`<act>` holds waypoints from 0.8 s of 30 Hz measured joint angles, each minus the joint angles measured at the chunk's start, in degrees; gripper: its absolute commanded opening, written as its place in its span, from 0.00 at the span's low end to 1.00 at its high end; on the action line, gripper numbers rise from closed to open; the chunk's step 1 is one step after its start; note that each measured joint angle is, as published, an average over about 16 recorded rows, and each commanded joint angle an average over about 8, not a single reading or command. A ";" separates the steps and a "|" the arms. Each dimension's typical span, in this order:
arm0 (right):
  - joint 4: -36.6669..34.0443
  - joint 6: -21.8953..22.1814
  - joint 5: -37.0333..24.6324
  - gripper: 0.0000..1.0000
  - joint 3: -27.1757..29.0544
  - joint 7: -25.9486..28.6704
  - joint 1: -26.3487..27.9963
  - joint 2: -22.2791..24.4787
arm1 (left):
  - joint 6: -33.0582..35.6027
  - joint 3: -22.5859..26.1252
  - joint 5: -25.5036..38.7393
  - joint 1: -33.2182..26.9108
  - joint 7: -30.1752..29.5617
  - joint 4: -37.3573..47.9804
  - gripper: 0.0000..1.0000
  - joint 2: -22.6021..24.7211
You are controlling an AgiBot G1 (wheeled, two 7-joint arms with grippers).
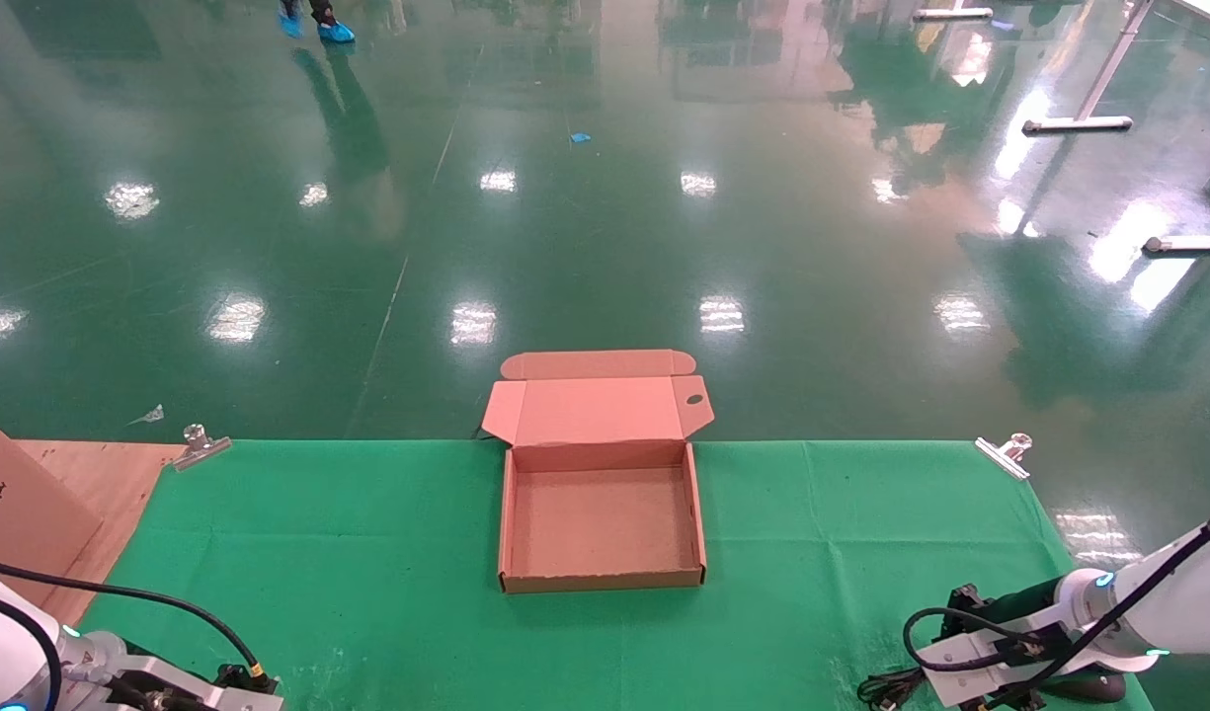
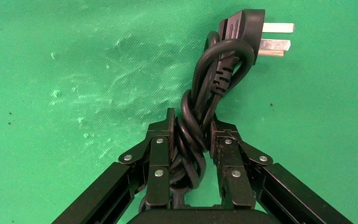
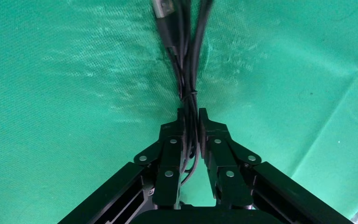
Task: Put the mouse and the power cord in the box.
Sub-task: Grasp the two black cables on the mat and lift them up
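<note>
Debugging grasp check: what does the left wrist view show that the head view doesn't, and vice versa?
Left wrist only: the left gripper shut on the coiled power cord, with the plug's metal prongs visible.

Head only: the open, empty box mid-table. The right gripper sits low at the near right edge; its own wrist view shows it shut on a thin cable.

Both: the green cloth.

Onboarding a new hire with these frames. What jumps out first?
The open box sits empty mid-cloth, lid folded back toward the far edge. The left end effector is clamped on the power cord, a twisted bunch with its plug prongs showing. The right end effector, low at the near right of the green cloth, pinches a bundle of thinner black cables.
</note>
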 measured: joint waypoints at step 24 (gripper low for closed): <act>2.32 -28.00 6.08 0.00 4.13 1.38 21.80 0.19 | 11.96 0.10 0.38 -23.72 -5.79 -4.28 0.00 4.61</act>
